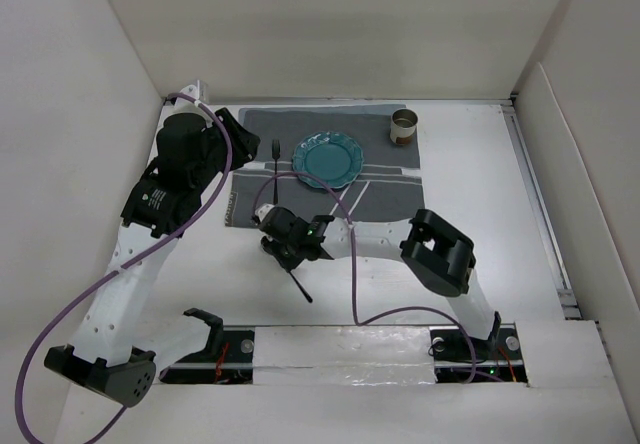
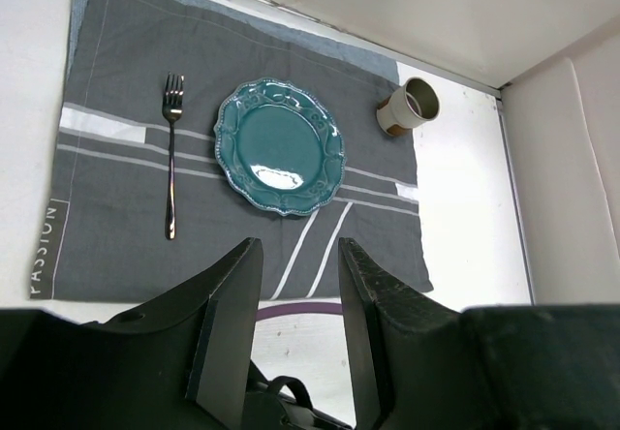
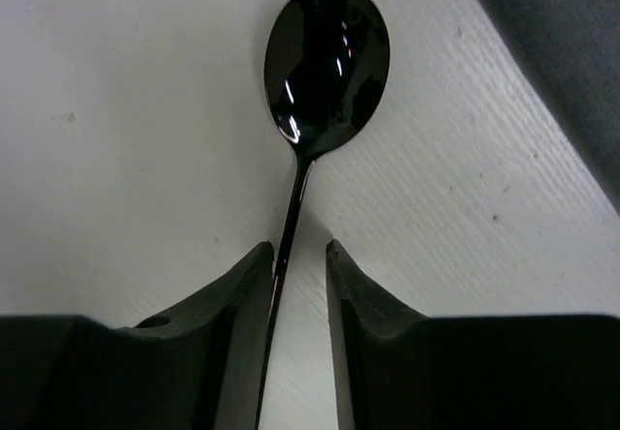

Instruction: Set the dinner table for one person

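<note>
White table under everything, closed in by white walls on the far, left and right sides. Dark grey striped placemat flat along the far edge, somewhat left of centre.

On the placemat:
- teal scalloped plate about in the middle
- fork just left of the plate, not touching it, tines toward the far edge
- cup upright at the placemat's far right corner, well apart from the plate

Right hand over bare table just off the placemat's near edge. Closing around a dark spoon's handle, not yet gripping it, with the bowl out beyond the fingertips and the handle end sticking back toward the near edge.

Left hand raised toward the far left corner. Released, fingers apart with nothing between them, looking down across the placemat.
</note>
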Robot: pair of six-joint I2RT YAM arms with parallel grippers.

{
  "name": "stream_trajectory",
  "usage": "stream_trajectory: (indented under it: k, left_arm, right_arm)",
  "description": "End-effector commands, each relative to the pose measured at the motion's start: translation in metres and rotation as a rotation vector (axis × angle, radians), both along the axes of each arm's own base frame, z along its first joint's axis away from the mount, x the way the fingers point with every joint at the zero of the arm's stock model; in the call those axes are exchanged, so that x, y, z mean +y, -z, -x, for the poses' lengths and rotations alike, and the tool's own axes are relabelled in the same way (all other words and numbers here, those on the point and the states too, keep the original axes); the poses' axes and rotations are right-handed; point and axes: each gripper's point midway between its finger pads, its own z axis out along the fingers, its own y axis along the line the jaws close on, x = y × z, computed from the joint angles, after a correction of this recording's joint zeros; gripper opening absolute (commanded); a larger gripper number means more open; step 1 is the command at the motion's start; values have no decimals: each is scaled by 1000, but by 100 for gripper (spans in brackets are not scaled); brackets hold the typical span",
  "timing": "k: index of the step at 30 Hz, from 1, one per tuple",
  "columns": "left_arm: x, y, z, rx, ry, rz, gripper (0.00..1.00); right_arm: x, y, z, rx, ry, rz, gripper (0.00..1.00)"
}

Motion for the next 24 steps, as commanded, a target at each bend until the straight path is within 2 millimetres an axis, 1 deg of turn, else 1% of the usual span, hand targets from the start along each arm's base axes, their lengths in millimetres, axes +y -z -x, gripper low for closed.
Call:
stream_trajectory:
  k: [1,2,3,4,5,6,7,8,9,10,11,12,14,15,17,18,19,20,21,22,23,24]
  left_arm:
    - [1,-24,2,-83,0,15,35]
    - [2,-24,2,-83,-1,14,34]
    - [2,-25,1,-86,-2,14,35]
    - [3,-25,1,-87,-7,11,35]
    - [3,-24,1,-87,-10,8,35]
    - [4,-25,1,-90,-11,6,35]
    - [4,-25,0,-92,-13,7,35]
    - [4,-25,0,-93,-12,7,35]
    - [3,-24,-1,-95,-9,8,35]
    - [2,-25,-3,-102,-7,10,35]
    - [0,-25,-3,-104,-4,15,35]
    - [-2,-25,-5,-108,3,21,35]
    - [-4,-25,-7,-114,11,27,35]
    - [-5,-23,-8,-113,15,31,35]
    - [-10,-22,-10,-119,29,41,35]
    - [-11,-19,-11,-115,32,40,35]
    - [-13,-19,-12,-118,41,44,35]
    - [-13,-17,-13,-118,44,44,35]
    - [-15,-9,-14,-106,48,37,35]
    - [-15,7,-18,-88,50,17,35]
    - [-15,7,-18,-88,50,17,35]
    - [-16,12,-19,-85,53,12,35]
  right_arm:
    - [-18,51,15,59,20,118,26]
    - [-22,59,16,64,25,140,22]
    - [-27,61,14,54,38,161,17]
    - [-29,60,14,52,39,167,0]
    - [-31,56,13,44,40,169,0]
    - [-29,38,10,23,41,147,0]
    - [-31,26,5,15,54,126,0]
    - [-36,13,-9,7,82,102,0]
    - [-38,-17,-18,-8,106,50,0]
    - [-42,-34,-28,-13,126,17,0]
    - [-55,-51,-54,-26,186,-16,0]
    - [-64,-78,-66,-45,217,-64,0]
    - [-84,-102,-93,-65,283,-106,0]
    - [-108,-108,-119,-76,349,-110,0]
    - [-132,-119,-146,-98,417,-122,0]
    - [-157,-119,-167,-93,474,-113,0]
    - [-168,-120,-178,-97,502,-115,0]
    - [-179,-113,-189,-90,530,-103,0]
    - [-197,-121,-211,-97,580,-126,0]
    - [-211,-120,-236,-103,626,-144,0]
    - [-210,-120,-236,-98,622,-148,0]
    - [-228,-119,-251,-98,666,-150,0]
